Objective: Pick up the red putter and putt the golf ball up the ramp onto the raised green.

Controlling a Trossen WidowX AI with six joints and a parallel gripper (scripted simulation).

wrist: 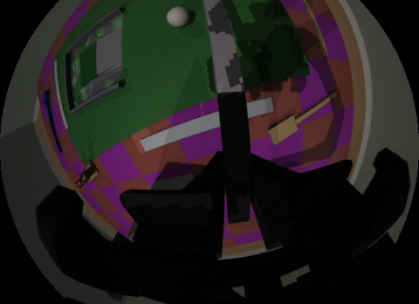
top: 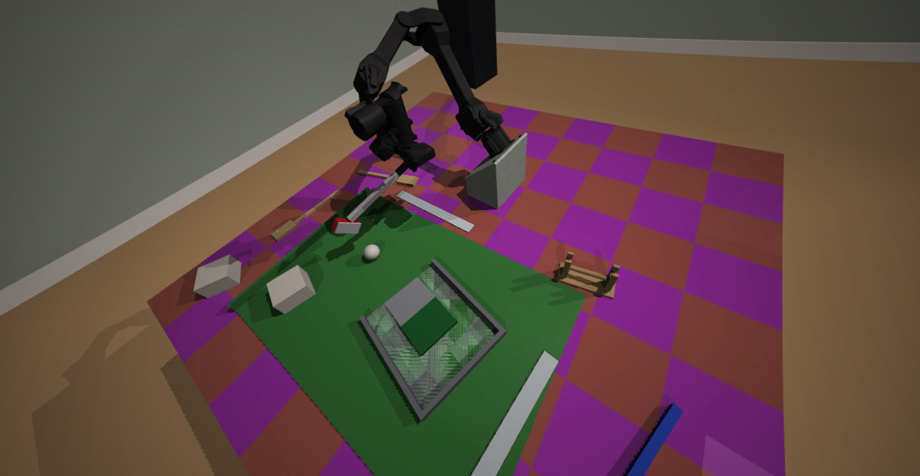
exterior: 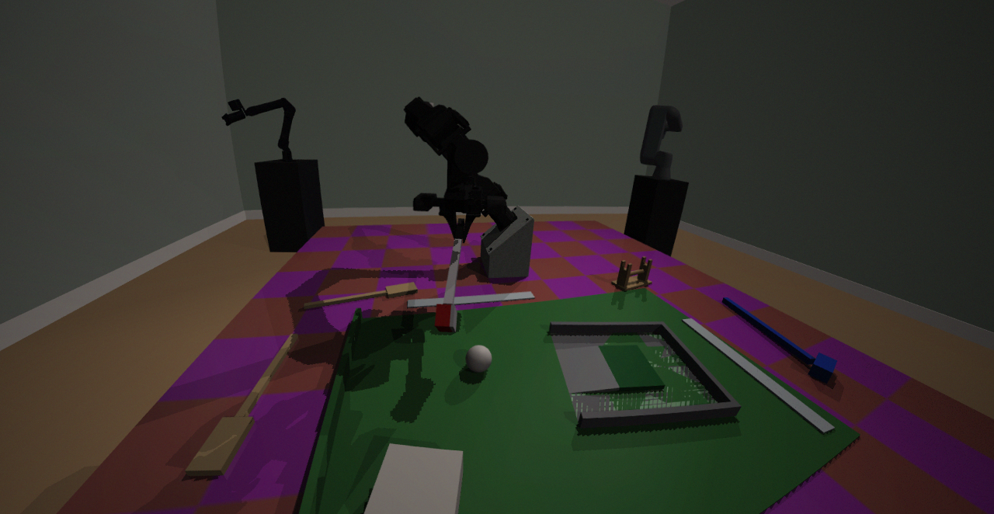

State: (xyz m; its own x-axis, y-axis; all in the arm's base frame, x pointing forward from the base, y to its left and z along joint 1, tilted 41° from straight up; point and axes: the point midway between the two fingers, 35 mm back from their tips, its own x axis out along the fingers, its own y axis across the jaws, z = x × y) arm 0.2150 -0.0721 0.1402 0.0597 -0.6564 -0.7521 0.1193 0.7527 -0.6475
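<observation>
My gripper (top: pixel 402 169) (exterior: pixel 460 233) (wrist: pixel 230 155) is shut on the red putter's black grip. The red putter (top: pixel 373 198) (exterior: pixel 452 274) (wrist: pixel 223 42) slants down with its grey shaft, and its red and white head appears slightly above the green mat; only a sliver of the head shows in the wrist view. The white golf ball (top: pixel 371 252) (exterior: pixel 477 359) (wrist: pixel 178 17) lies on the mat, apart from the head, between it and the grey ramp (top: pixel 410 300) (exterior: pixel 587 366) (wrist: pixel 109 52). The raised green (top: pixel 429 325) (exterior: pixel 630 365) (wrist: pixel 88 65) adjoins the ramp and is empty.
A dark frame (top: pixel 460 373) (exterior: pixel 660 415) surrounds the green's far sides. White blocks (top: pixel 290 289) (exterior: pixel 417 480) stand left in the top view. A wooden rack (top: pixel 586 280) (exterior: pixel 631 280), pale strips, two wooden mallets and a blue putter (top: pixel 656 438) (exterior: pixel 771 334) lie around the mat.
</observation>
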